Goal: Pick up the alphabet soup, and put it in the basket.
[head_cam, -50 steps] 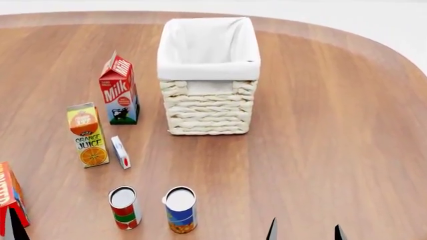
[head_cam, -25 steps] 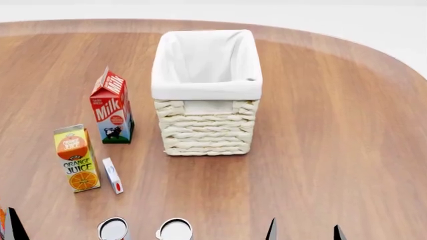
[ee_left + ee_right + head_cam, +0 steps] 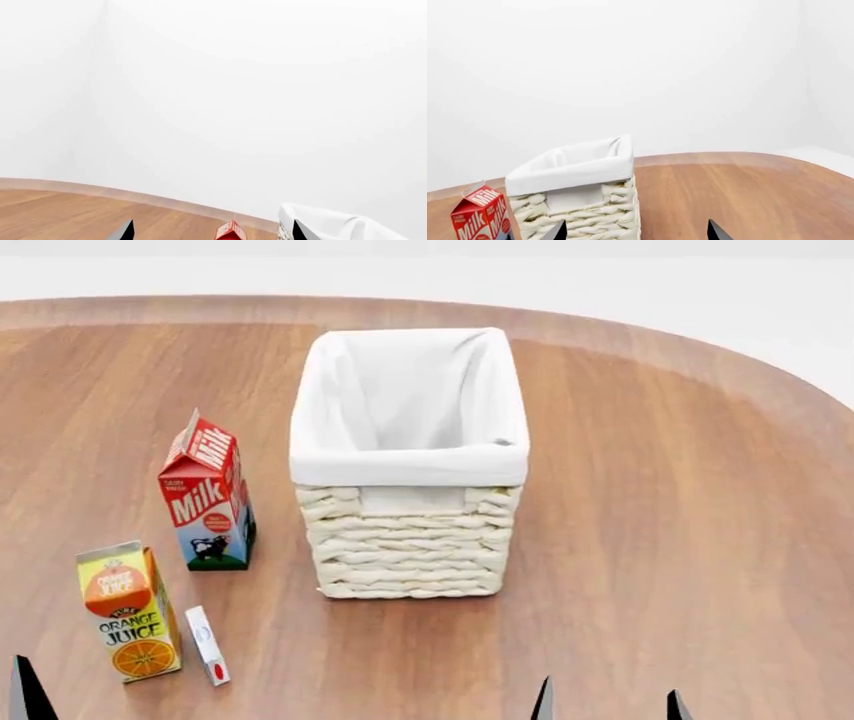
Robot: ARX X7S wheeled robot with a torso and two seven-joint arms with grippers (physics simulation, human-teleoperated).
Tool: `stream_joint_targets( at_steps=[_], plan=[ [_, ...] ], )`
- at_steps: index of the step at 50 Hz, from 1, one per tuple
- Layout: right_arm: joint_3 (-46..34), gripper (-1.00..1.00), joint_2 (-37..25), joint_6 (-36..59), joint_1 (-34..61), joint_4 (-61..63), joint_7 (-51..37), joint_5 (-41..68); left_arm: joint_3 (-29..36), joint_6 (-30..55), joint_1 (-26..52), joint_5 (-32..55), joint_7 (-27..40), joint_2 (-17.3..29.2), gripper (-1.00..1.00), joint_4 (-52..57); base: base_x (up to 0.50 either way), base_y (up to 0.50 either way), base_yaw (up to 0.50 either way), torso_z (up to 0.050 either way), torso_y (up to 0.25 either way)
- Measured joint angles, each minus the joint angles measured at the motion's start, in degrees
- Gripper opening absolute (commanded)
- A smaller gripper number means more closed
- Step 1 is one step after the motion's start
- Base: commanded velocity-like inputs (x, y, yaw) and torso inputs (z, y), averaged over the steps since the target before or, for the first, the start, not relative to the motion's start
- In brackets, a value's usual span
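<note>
The alphabet soup is out of view in every frame. The basket (image 3: 407,545), cream wicker with a white liner folded over its rim, stands mid-table in the head view; it also shows in the right wrist view (image 3: 584,210), and a corner of its liner (image 3: 333,222) shows in the left wrist view. My right gripper (image 3: 610,706) is open at the near edge, its two dark fingertips wide apart with nothing between them; in its own view the right gripper (image 3: 636,232) faces the basket. My left gripper (image 3: 211,233) is open too, holding nothing.
A red milk carton (image 3: 203,495) stands left of the basket, and shows again from the right wrist (image 3: 484,219). An orange juice carton (image 3: 130,615) and a small white box (image 3: 207,645) sit nearer on the left. The round wooden table (image 3: 667,500) curves away at the right.
The head view has shifted so that everything slid down the frame; both cans and the red box at the left edge dropped out of view. Both grippers' fingertips keep their places.
</note>
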State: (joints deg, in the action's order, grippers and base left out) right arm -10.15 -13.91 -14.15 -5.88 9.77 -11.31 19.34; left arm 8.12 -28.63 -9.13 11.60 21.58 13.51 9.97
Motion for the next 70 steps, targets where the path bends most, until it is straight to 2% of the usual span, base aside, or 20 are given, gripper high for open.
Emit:
stream_joint_targets(
  at_steps=[70],
  plan=[
    [-1.5,1.00,-1.0,-0.4,0.8,-0.9,-1.4,0.8,1.3,-0.6,0.3,0.3,1.5,1.3,1.00,-0.2,0.21,0.00,0.00,0.000,0.000]
  ],
)
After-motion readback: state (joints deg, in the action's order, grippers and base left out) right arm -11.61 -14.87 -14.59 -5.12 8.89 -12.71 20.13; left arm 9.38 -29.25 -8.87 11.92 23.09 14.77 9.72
